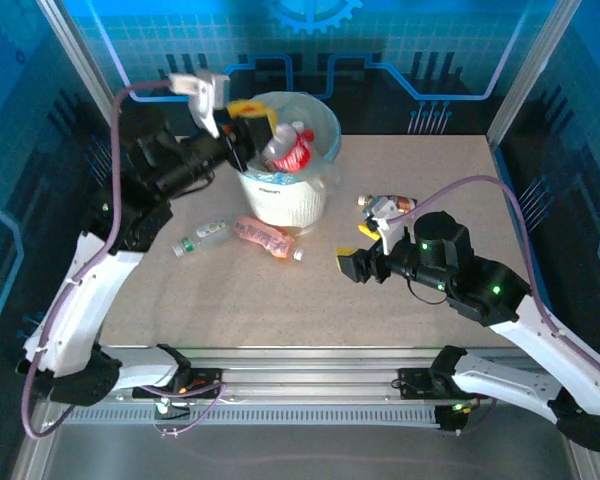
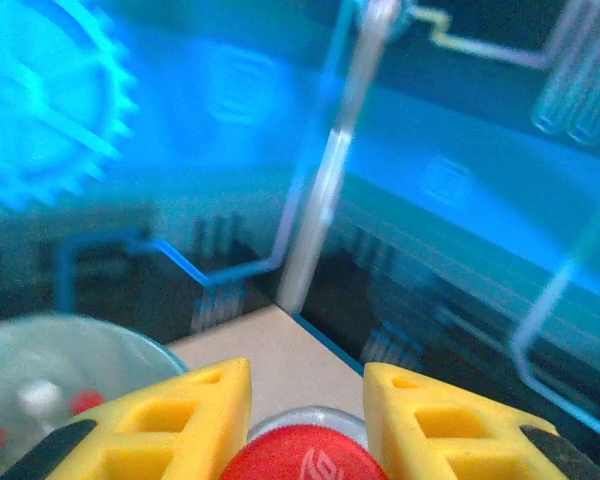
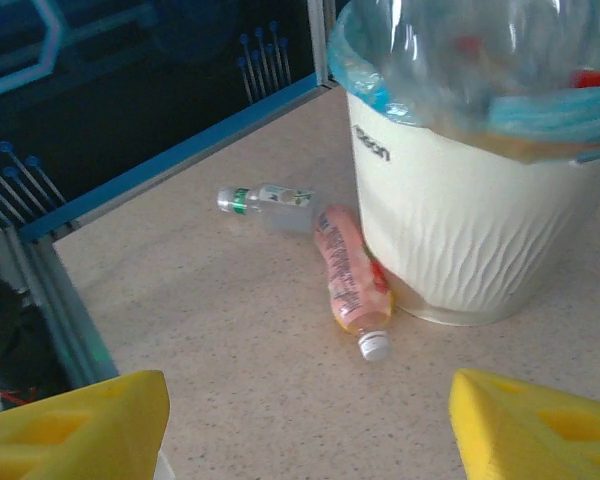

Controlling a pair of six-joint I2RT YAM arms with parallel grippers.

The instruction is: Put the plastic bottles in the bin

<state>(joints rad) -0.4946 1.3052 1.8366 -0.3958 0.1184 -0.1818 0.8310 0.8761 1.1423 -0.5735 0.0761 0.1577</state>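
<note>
Hovering at the rim of the bin (image 1: 280, 195), the left gripper (image 2: 307, 390) pinches a red-capped bottle (image 2: 302, 455), apparently positioned for release inside. The right gripper (image 3: 310, 420), spread and empty, faces the pink bottle (image 3: 350, 270) lying on the counter (image 3: 230, 350) just beside the bin, probably the next pickup.

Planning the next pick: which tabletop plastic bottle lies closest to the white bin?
The pink plastic bottle, beside the round white bin; the clear green-necked bottle lies farther out.
</note>
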